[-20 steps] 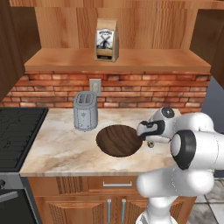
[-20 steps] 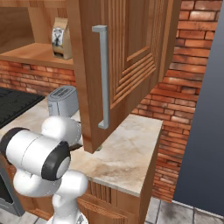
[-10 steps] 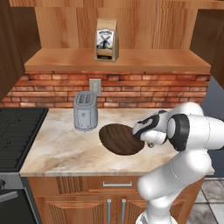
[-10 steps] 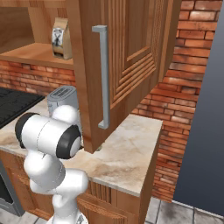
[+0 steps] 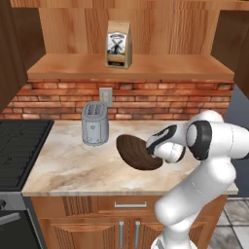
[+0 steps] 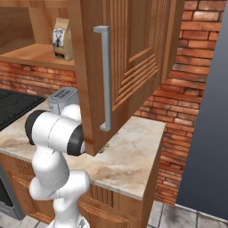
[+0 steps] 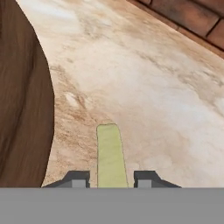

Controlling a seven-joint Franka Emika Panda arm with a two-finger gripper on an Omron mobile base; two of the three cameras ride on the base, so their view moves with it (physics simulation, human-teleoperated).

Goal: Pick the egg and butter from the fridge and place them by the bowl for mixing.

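Butter (image 7: pixel 111 154) lying lengthwise between the spread gripper (image 7: pixel 112 176) fingers, gaps either side, pointing away over the counter (image 7: pixel 144 78), bowl (image 7: pixel 22 109) just left

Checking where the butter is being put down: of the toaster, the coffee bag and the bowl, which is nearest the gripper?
The bowl: the gripper hangs low beside its dark rim, with the butter between its fingertips. The toaster stands farther left; the coffee bag is up on the shelf.

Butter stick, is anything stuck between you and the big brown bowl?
No. In the hand view the butter lies on bare marble counter between the gripper's fingertips, with the bowl just beside it and nothing visible between them.
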